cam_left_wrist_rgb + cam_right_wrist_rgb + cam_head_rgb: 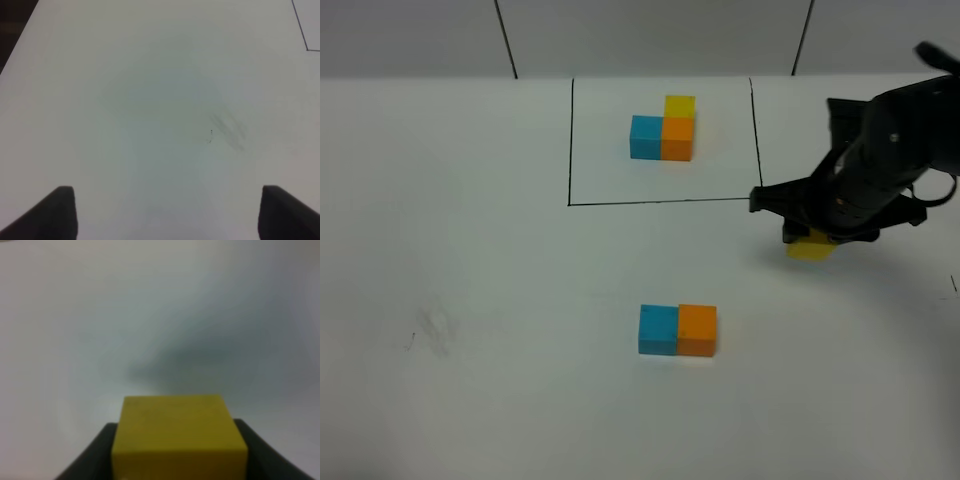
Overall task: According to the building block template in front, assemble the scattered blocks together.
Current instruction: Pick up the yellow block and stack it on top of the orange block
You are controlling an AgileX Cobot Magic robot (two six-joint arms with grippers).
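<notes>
The white table (470,250) is filling all three views. Only the high camera is taking in the grey back wall (650,35) behind it, where two dark slanting seams are showing. The left wrist camera alone is catching a dark strip past the table's edge.

The black right arm (890,150) is reaching in from the right of the high view, and no arm is appearing on that view's left. The building block template (662,140) is lying at the far middle of the table: a black outline, with a blue and an orange cube sitting side by side and a yellow one behind the orange. The left wrist view is catching only one corner of that outline.

Near the table's middle, a loose blue cube (658,329) and orange cube (697,331) are sitting pressed together, blue on the left. Neither wrist camera is showing them.

The right gripper (812,240) is hanging just beyond the outline's near right corner, gripping the yellow cube (177,435) between its jaws. Its wrist view is showing that grip close up. Whether the cube is touching the table I cannot tell.

The left gripper (167,215) is showing only in its own wrist view, jaws spread wide over bare table with nothing between them. Faint grey scuff marks (227,130) are smudging the surface ahead of it.
</notes>
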